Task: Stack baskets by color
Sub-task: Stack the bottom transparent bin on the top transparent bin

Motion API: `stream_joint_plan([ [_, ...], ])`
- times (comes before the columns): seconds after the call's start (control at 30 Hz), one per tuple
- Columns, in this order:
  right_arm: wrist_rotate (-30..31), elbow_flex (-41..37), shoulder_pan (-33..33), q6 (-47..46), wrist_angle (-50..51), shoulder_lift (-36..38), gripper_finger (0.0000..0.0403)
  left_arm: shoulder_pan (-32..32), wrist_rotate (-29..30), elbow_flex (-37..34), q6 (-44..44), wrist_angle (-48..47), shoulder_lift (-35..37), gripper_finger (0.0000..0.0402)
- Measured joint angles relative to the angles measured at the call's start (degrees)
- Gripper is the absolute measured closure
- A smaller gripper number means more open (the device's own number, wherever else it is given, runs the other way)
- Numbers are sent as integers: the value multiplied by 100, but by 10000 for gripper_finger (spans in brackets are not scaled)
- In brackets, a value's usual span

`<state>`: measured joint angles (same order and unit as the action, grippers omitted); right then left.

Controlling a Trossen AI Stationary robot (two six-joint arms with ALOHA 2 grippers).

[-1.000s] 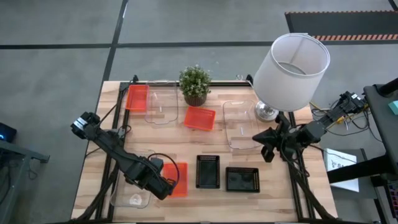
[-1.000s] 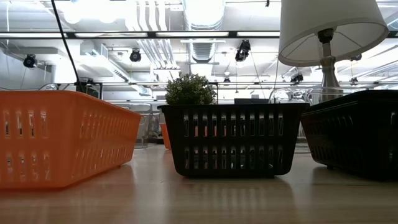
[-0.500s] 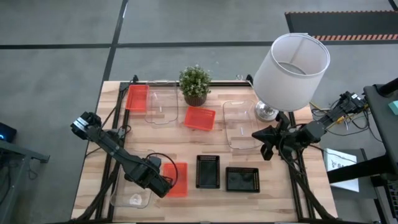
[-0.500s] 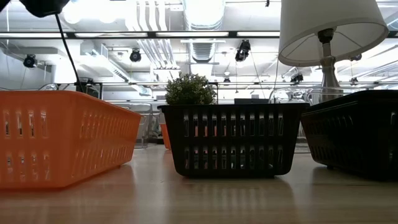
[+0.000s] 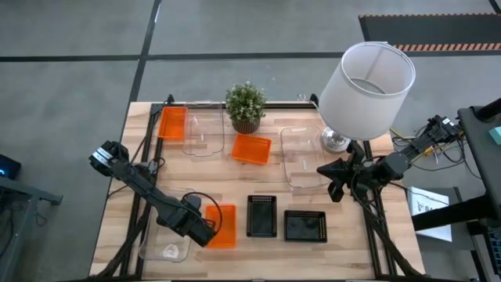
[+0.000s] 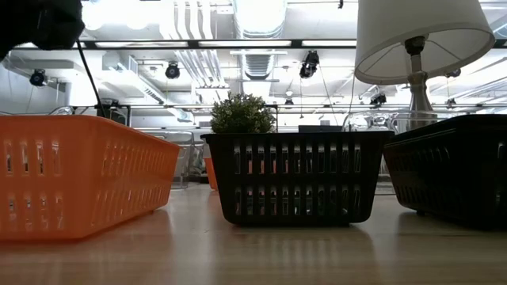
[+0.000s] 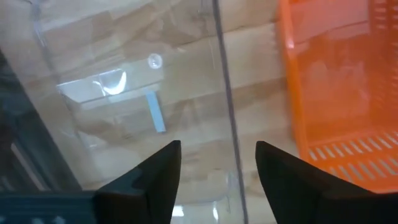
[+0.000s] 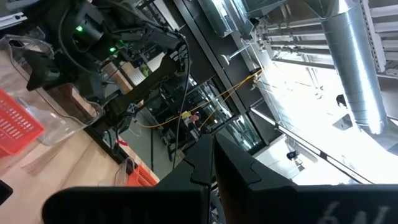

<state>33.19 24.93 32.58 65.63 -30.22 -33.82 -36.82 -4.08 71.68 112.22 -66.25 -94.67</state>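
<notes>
My left gripper (image 7: 217,180) points down, open, at the table's near left. Its fingers stand on either side of the right wall (image 7: 225,112) of a clear basket (image 5: 167,239) without touching it. An orange basket (image 5: 222,225) lies just right of that wall on the table top. Two black baskets (image 5: 261,215) (image 5: 305,225) rest on the table to its right. At the far side lie two more orange baskets (image 5: 172,123) (image 5: 251,149) and two clear ones (image 5: 203,133) (image 5: 301,157). My right gripper (image 5: 338,188) waits shut, raised, near the lamp.
A potted plant (image 5: 245,106) stands at the far middle and a lamp with a white shade (image 5: 366,78) at the far right. Bare wood lies between the far and near rows of baskets. In the low view the left gripper (image 6: 40,24) shows above the orange basket (image 6: 79,174).
My left gripper has come down toward the clear basket's right wall, entering the low view from the top left. The baskets have kept their places.
</notes>
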Motion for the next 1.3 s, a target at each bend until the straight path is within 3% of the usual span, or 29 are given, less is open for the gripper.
stream_joint_plan([
  [0.37,-2,0,0,-2,0,0,394,2,170,-173,-4,329,-42,273],
  [0.83,-4,0,0,-2,3,-2,394,4,343,-520,146,729,-66,394],
  [1.3,-10,0,0,-4,13,-2,394,4,350,-387,144,248,9,401],
])
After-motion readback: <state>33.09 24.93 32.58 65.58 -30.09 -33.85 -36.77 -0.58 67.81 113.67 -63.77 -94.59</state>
